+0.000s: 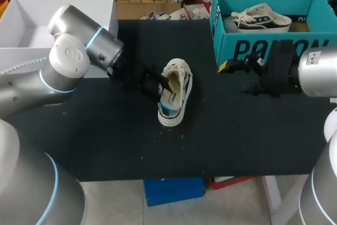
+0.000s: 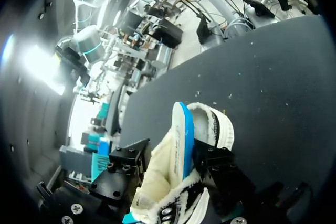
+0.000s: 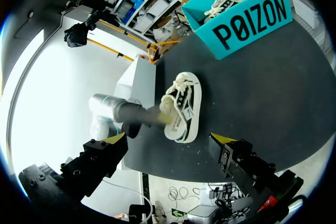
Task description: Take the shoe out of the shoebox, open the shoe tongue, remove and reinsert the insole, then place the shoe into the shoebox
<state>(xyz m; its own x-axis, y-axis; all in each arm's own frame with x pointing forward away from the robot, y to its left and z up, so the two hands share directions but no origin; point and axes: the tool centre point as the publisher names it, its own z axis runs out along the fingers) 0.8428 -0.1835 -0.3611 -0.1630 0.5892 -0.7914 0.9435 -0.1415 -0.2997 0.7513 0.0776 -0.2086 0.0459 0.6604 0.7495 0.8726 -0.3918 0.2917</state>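
**A:** Which step is in hand?

**B:** The insole one, I'd judge. The shoe [image 1: 174, 96] is out of its box and stands on its sole in the middle of the table [image 1: 105, 140]. The left gripper [image 1: 168, 84] reaches into its opening from the left. In the left wrist view the insole [image 2: 182, 129], blue-edged, stands on edge partly out of the shoe, right ahead of that gripper.

**A:** Is it held?

**B:** I cannot tell, because the gripper's end is buried in the fleecy lining. Whether the insole is on its way out or back in can't be judged from one moment either.

**A:** And the other arm?

**B:** The right gripper [image 3: 168, 141] is spread wide with nothing in it. It hangs right of the shoe, just in front of the box [image 1: 274, 46].

**A:** What does the next move call for?

**B:** A firm pinch on the insole's edge and a pull or push along the shoe's length. The shoe is loose on the cloth and would likely slide, so the free gripper may need to brace it.

**A:** Any writing?

**B:** Large dark block letters run across the box's near wall, and I leave that brand unspelled. A small mark on the shoe's side is too small to make out. Farthest off, at the far right, a second shoe [image 1: 260, 18] sits inside the box.
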